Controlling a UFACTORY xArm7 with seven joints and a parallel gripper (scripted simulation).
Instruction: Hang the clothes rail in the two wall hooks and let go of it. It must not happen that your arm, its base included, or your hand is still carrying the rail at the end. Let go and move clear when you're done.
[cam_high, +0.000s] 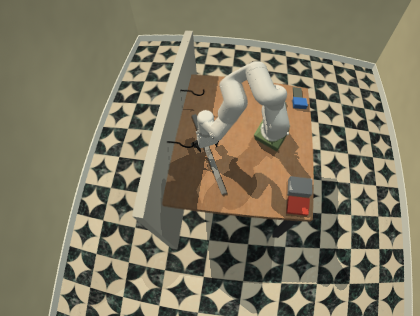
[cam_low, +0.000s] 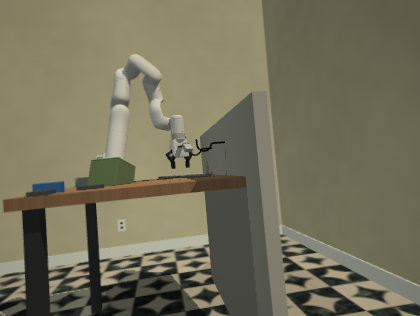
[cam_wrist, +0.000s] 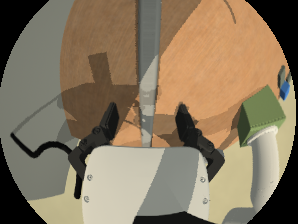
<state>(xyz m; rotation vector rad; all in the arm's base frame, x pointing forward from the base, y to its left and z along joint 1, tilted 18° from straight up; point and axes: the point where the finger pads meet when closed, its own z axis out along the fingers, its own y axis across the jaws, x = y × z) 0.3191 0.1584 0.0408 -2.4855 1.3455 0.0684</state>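
Can't make out the clothes rail (cam_high: 216, 172) (cam_low: 185, 176) (cam_wrist: 148, 75) past the wrist view's top edge, beyond the jaws, nor behind the gripper housing (cam_high: 205, 136) (cam_low: 181, 148) (cam_wrist: 130, 175) on their near side, nor, from the top, beneath the arm (cam_high: 233, 100) (cam_low: 118, 125) (cam_wrist: 265, 165).

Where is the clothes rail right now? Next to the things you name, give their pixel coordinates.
In the top view, the clothes rail (cam_high: 216, 172) (cam_low: 184, 176) (cam_wrist: 148, 65) lies on the wooden table (cam_high: 260, 202) (cam_low: 150, 188) (cam_wrist: 200, 65), left of the red block (cam_high: 298, 205), passing beneath the open claw (cam_high: 207, 146) (cam_low: 180, 165) (cam_wrist: 147, 109).

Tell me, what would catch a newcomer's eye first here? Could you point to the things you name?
Probably the big white arm (cam_high: 232, 100) (cam_low: 118, 127), arching from a green block (cam_high: 270, 142) (cam_low: 111, 171) (cam_wrist: 262, 110) over the wooden table (cam_high: 250, 207) (cam_low: 165, 186) (cam_wrist: 200, 65). Next, the boldly patterned black-and-cream floor (cam_high: 185, 295) (cam_low: 150, 290) beneath, and two black hooks (cam_high: 192, 92) (cam_high: 180, 144) on the grey upright panel (cam_high: 162, 130) (cam_low: 265, 200).
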